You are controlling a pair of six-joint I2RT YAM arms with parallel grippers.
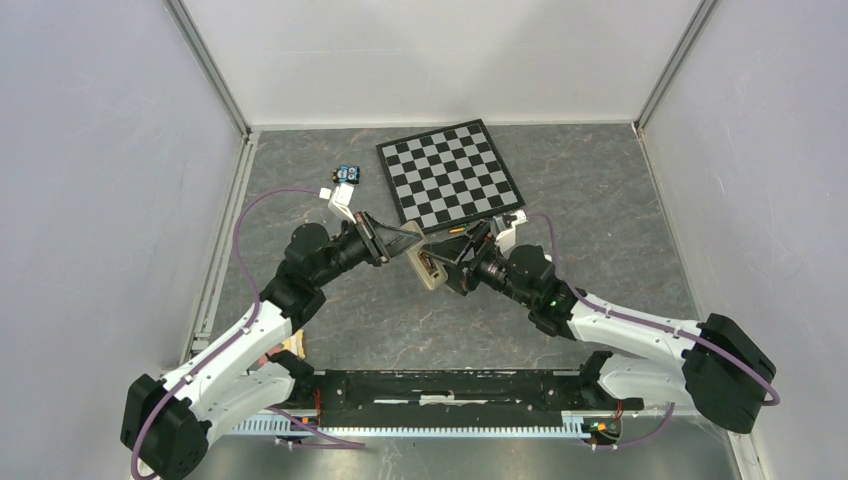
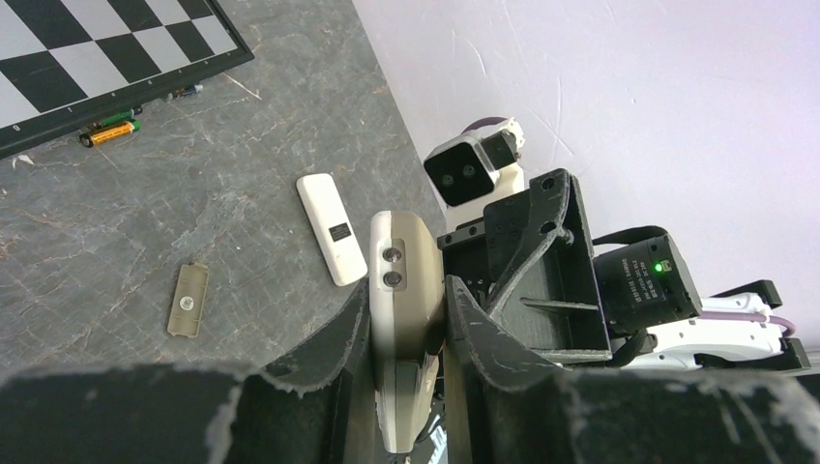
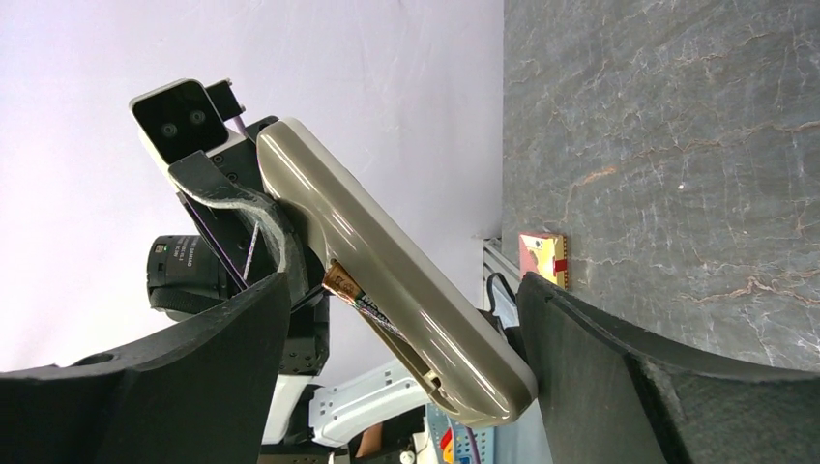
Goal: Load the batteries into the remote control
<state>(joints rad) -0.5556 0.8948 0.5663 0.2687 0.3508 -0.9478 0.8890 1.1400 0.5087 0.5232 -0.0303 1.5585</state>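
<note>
The left gripper (image 2: 406, 302) is closest, and its two black fingers (image 2: 338, 338) pinch the remote control (image 2: 404, 253) tight from both sides. They hold it up in the air over the table (image 2: 116, 251), between the two arms. The remote is long and thin, with a shiny cream skin and round corners. Its end has a grey strip with two little silver circles on it. On one long side there is an open hollow, and a battery (image 3: 346, 286) sits in it. The battery is dark with a shiny copper end. It has tiny writing on it, too small to read. The right gripper (image 3: 404, 290) faces the remote, and its fingers (image 3: 600, 358) are spread wide, one on each side of it. I cannot tell if one finger touches the remote's end. The right arm's black motor has small white words, too small to read, and a green light. Farther off, a thin tan cover (image 2: 189, 301) lies flat on the grey table. Near it lies a plain white slab (image 2: 331, 228) with a dark square mark. Farther still, two batteries (image 2: 108, 133) lie side by side, just beside the edge of the black and white checkerboard (image 2: 97, 58). One is orange and gold. Past the board's left corner sits a small blue thing (image 1: 347, 173), too small to make out.
</note>
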